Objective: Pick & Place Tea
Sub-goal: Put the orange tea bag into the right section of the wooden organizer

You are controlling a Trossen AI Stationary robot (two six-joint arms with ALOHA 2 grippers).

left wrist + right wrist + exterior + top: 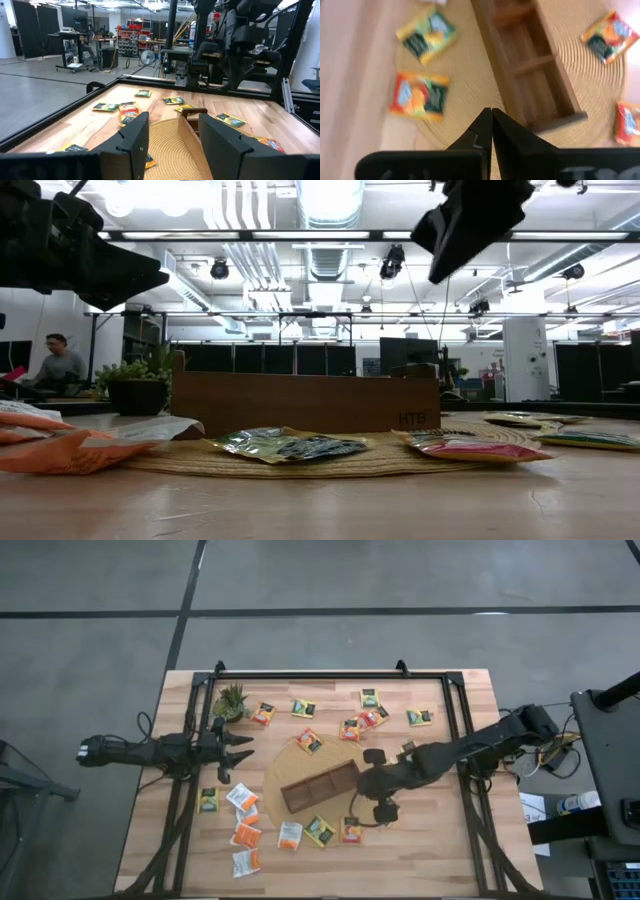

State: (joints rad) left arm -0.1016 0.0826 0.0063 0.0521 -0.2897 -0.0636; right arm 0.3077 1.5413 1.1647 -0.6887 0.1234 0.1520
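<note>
High view: you can see the wooden tray [318, 791] sitting on a round woven mat [290, 762] in the middle of the table [450, 860]. All its boxes look empty, so no tea has gone in yet.

Your right gripper [374, 804] hangs just past the right end of the tray. Its two fingers are pressed tight together, and they hold nothing. The closest tea to it is the orange sachet [351, 830], lying flat on the table just beside the gripper, toward the front edge. A yellow sachet [320, 831] lies right next to that one. In the right wrist view, both sit on the side of the tray away from the other packets.

Your left gripper [236, 750] waits near the little potted plant [230, 700], with its fingers spread apart and empty. It is well apart from those two sachets.

So the right arm looks like the better one for this pick. It would need to open its fingers first.
</note>
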